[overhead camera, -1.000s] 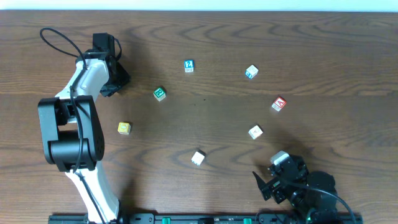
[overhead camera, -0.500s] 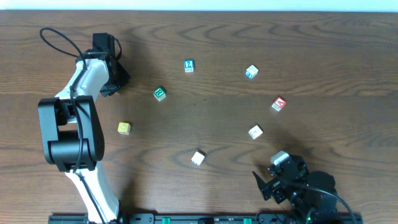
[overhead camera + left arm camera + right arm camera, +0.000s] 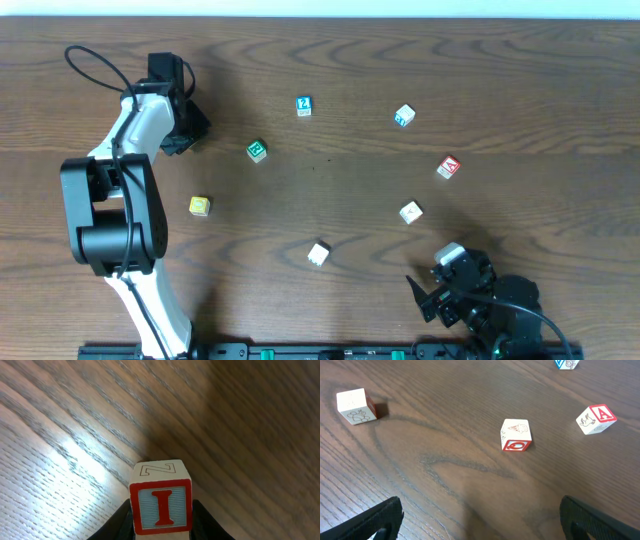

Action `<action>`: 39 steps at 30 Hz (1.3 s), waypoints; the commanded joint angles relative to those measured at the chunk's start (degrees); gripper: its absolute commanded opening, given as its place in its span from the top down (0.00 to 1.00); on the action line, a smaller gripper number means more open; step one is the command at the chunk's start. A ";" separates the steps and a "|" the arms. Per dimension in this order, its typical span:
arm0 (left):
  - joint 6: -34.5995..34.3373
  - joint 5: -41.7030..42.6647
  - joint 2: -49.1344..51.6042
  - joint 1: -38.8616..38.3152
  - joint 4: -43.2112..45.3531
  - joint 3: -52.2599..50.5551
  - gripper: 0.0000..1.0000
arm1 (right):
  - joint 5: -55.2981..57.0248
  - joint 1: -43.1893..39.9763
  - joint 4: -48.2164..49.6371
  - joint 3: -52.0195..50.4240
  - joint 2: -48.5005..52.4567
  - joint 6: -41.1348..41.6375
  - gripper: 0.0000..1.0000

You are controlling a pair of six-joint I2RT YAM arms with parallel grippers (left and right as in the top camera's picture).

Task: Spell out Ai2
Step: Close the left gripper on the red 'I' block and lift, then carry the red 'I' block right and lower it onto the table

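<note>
Nothing on the brown wood-grain table point(image 3: 330, 60) had visibly shifted across the overhead views: every loose block lay where it had been, and both arms kept their poses. The left wrist view showed the left gripper point(image 3: 190, 130) drawn narrow, its dark fingers point(image 3: 207, 525) pressed against both sides of the small pale cube with a red "I" point(image 3: 161, 505), which stood upright at the table's far left. Whether it had left the wood could not be told. The grasp looked made, so the "I" seemed ready to carry. The pale cube with a red "A" point(image 3: 448, 167) sat well apart at the right, and the blue-faced cube, apparently the "2" point(image 3: 304, 105), lay toward the far middle, with no row begun. The right gripper point(image 3: 490, 527) stood wide and empty.
</note>
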 commanded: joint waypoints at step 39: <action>17.51 -1.36 -1.97 -34.71 6.21 0.72 0.94 | -0.81 -0.52 -0.28 -0.70 -0.31 0.61 0.01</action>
